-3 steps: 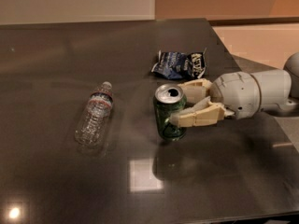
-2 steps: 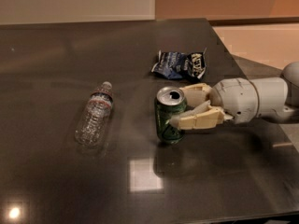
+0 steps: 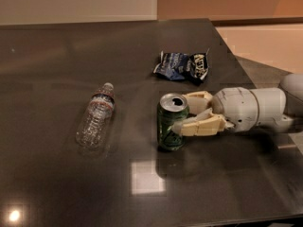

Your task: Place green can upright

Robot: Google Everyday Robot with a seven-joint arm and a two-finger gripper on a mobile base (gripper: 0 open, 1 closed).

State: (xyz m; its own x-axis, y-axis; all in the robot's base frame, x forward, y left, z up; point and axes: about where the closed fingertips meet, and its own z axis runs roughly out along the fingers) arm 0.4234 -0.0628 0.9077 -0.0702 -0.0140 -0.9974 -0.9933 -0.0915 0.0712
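Gripper dropped slightly, fingers opening around green can; can upright on table; only full release seemingly remained.

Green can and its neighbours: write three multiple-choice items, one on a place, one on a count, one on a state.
1. The snack bag lies: A) beyond the green can; B) nearer the camera than it; C) on top of it.
2. Things on the table: A) two; B) three; C) five.
3. The green can is: A) on its side; B) upright in the claw; C) crushed flat.
Answers: 1 A, the bag sits farther up the table. 2 B, can, water bottle and bag. 3 B, its silver top faces up, and the claw, reaching in from the right, has a finger on either side.
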